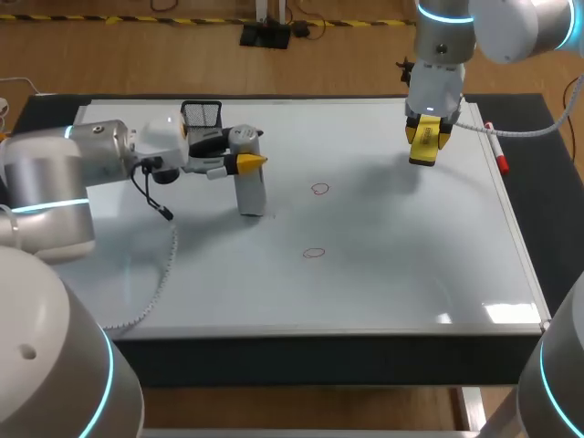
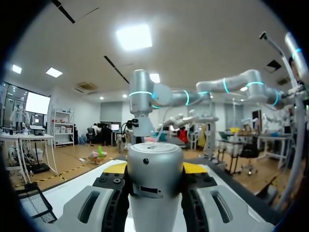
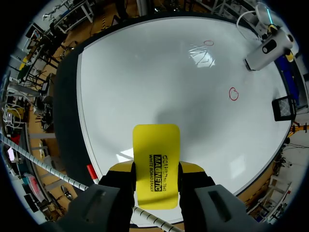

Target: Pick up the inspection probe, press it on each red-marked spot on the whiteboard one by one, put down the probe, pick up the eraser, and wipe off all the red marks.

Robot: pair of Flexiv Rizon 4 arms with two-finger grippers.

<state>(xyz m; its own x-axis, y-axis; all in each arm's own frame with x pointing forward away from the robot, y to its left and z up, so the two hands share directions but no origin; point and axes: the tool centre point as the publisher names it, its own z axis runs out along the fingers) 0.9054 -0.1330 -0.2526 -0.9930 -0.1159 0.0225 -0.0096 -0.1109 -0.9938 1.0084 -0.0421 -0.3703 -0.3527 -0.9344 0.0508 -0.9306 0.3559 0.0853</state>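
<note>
My left gripper point(image 1: 248, 161) is shut on the inspection probe point(image 1: 251, 193), a silver-grey cylinder standing upright on the whiteboard point(image 1: 383, 274), left of the two red marks. One red mark point(image 1: 319, 189) lies near the probe, the other red mark point(image 1: 314, 253) nearer the front. In the left wrist view the probe point(image 2: 154, 176) fills the gap of the left gripper point(image 2: 155, 169). My right gripper point(image 1: 426, 146) hangs over the board's back right, shut on the yellow eraser point(image 1: 425, 139). From the right wrist, the eraser point(image 3: 155, 166) sits in the right gripper point(image 3: 155, 170), with both red marks point(image 3: 233, 93) and the probe point(image 3: 263, 53) ahead.
A black mesh basket point(image 1: 203, 114) stands at the board's back left, behind the left gripper. A red marker point(image 1: 497, 151) lies along the board's right edge. The left arm's cable point(image 1: 155, 196) trails over the board's left part.
</note>
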